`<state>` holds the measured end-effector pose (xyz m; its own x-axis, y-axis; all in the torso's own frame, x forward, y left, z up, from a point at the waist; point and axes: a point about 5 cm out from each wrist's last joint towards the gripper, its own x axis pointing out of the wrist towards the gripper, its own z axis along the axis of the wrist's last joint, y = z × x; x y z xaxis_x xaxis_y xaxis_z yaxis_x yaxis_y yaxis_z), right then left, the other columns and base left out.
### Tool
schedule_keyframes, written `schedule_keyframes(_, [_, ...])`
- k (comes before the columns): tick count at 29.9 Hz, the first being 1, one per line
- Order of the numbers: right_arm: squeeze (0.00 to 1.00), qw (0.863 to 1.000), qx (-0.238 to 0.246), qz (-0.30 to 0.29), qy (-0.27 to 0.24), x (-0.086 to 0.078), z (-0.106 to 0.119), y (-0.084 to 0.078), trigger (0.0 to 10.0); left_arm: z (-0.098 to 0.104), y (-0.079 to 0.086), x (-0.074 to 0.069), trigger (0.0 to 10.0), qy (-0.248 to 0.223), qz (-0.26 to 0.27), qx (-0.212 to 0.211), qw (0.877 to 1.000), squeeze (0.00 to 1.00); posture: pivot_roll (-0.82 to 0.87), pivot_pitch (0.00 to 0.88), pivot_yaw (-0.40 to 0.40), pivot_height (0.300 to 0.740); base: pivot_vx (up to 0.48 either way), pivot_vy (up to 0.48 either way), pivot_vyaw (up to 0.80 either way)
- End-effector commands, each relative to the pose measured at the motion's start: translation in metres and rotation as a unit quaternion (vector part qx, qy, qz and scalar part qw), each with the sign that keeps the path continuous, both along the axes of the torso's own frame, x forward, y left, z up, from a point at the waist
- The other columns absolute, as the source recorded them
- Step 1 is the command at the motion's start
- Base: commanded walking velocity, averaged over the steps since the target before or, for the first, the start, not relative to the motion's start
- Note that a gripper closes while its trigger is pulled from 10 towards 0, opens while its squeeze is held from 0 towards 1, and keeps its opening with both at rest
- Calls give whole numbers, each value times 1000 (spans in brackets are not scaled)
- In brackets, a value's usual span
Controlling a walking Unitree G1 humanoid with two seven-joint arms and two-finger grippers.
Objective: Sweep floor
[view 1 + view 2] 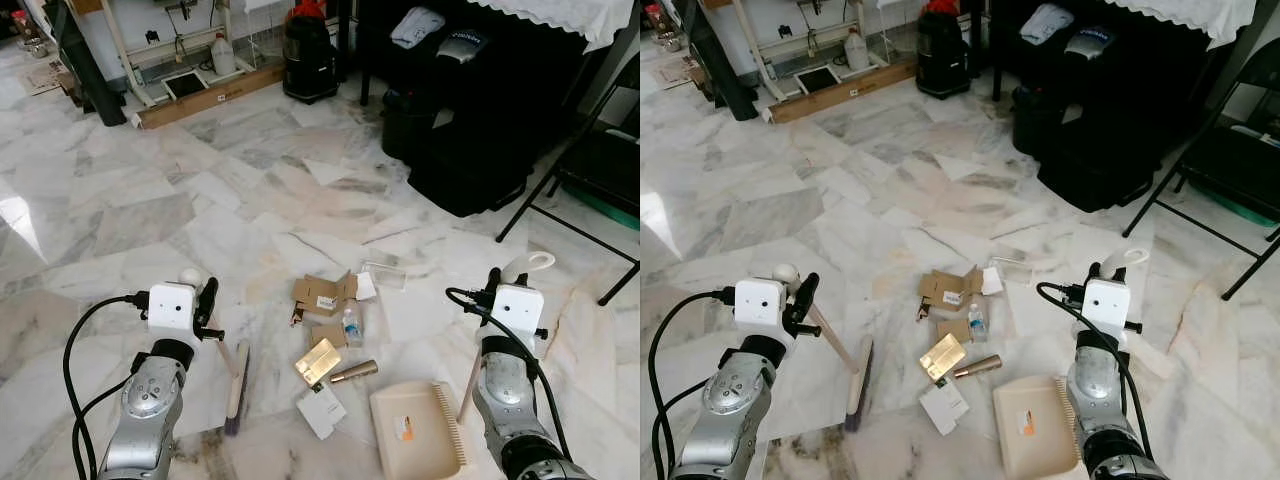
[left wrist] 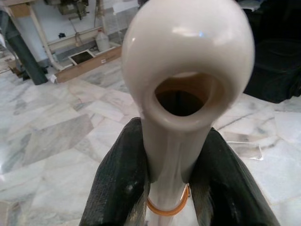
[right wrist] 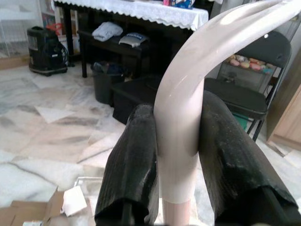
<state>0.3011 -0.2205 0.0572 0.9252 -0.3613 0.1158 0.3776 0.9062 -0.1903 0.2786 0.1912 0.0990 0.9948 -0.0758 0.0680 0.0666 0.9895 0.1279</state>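
While the left gripper [image 2: 167,188] clamps the broom [image 1: 840,365], the right gripper [image 3: 178,188] clasps the dustpan [image 1: 415,430] handle.

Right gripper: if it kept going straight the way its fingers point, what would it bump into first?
Probably the dark folding chair. The right gripper, shut on the cream dustpan handle, points over the marble floor toward it, and nothing nearer seems to lie on that line, though depth is hard to judge.

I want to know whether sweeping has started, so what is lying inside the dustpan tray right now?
The dustpan tray holds no litter; an orange-and-white sticker shows on its floor. The cardboard, gold packet and white card lie on the floor beside it. Its near edge is cut off.
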Motion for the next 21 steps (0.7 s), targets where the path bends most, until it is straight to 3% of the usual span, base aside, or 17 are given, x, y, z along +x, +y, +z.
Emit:
schedule_keyframes(1, [0,1000,0,9,2,2,0,5,10000,13,2,0,10000,-24,-5,4,1000,0,150,98,48,740,0,0,0])
schedule_keyframes(21, [0,999,-17,6,35,-2,-10,4,10000,13,-1,-1,10000,-18,-20,-1,1000,0,160,96,55,740,0,0,0])
